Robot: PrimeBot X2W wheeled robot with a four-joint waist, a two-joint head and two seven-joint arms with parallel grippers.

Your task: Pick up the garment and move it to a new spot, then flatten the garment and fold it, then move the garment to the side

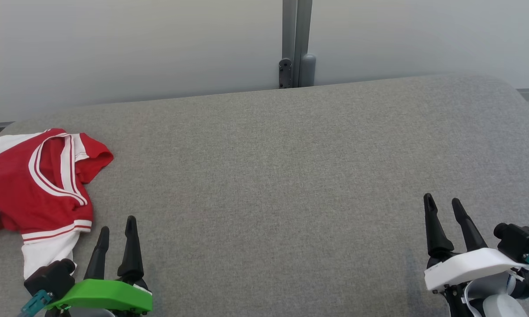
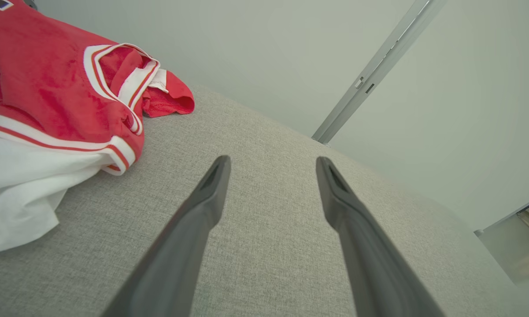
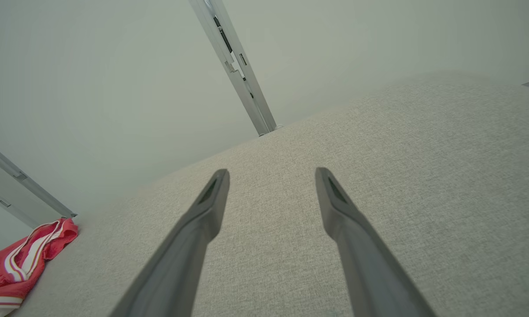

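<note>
Left gripper open, garment illegibly lettered

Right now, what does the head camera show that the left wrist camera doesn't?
Head view, not left wrist: the right gripper, open, and the green housing behind the left gripper. Left wrist, not head: an indistinct pale panel past the corner of the grey fabric surface. Both: the crumpled red-and-white garment, that surface, the open left gripper, the metal post.
</note>
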